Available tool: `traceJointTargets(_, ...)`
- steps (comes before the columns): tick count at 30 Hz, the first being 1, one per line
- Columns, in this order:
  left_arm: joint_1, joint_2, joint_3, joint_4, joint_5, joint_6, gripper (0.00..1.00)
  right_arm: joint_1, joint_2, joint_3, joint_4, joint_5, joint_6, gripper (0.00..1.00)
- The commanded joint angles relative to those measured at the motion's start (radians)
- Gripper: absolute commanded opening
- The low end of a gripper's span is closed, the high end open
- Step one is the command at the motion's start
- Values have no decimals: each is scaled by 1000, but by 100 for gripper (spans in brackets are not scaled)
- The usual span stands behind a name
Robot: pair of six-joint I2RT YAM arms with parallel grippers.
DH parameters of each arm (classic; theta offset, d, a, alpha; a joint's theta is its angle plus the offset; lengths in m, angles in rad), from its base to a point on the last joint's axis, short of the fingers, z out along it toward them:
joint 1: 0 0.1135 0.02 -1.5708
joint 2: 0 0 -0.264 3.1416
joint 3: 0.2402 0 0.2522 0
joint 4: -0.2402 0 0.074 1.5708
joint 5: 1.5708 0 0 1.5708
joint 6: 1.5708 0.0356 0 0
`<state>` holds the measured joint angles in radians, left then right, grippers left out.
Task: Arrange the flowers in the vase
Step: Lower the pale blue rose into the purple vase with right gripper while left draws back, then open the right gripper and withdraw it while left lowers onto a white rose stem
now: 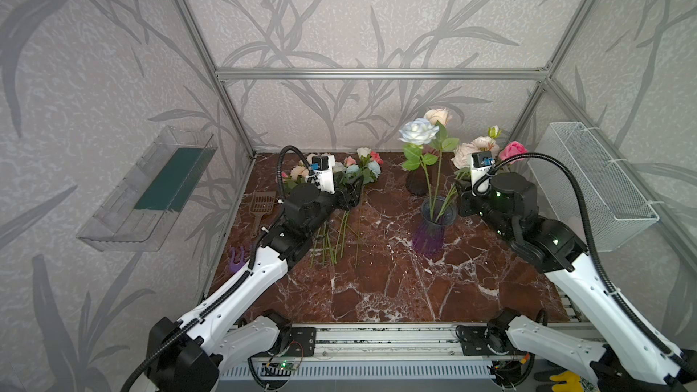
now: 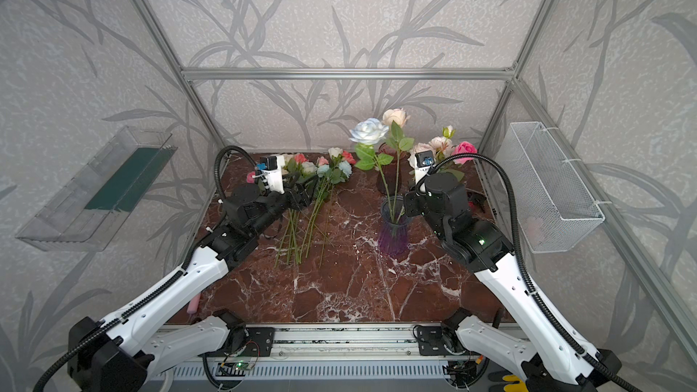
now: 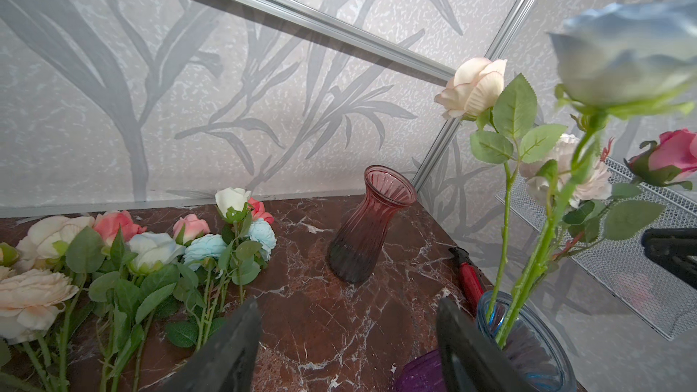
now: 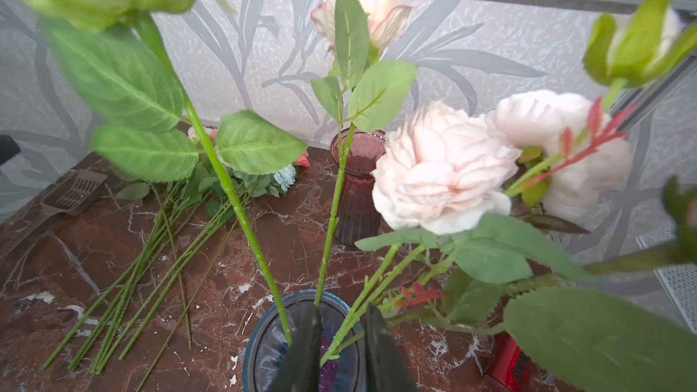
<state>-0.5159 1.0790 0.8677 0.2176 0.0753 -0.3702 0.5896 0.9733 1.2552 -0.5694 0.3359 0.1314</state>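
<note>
Marble tabletop [image 1: 377,288]; one purple vase [image 1: 427,238]; one red vase [image 3: 366,235].

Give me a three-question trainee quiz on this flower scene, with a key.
1. True or false: the dark red ribbed glass vase stands empty.
2. Which holds upright artificial roses? A. blue-to-purple glass vase B. white wire basket C. clear plastic tray
3. Which tool's jaws stand wide apart with nothing between them?
Key: 1 true; 2 A; 3 the left tool.
</note>
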Motion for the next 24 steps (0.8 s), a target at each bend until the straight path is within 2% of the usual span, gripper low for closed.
traceJointTargets(1, 6, 17, 0, 5, -15, -11, 74, -2, -40, 32, -14, -7, 34, 23)
traceJointTargets(12, 9, 191, 104, -193, -150, -22, 66, 1, -207, -31, -70, -41, 121, 23)
traceJointTargets(16, 11, 367, 216, -348, -142, -38, 61, 2, -288, -100, -99, -39, 154, 24)
traceJointTargets(20, 10, 590, 350, -515, -105, -56, 55, 2, -373, -171, -179, 19, 185, 32)
traceJointTargets(24, 10, 773, 489, -686, -67, -50, 53, 2, -438, -247, -216, 12, 217, 39)
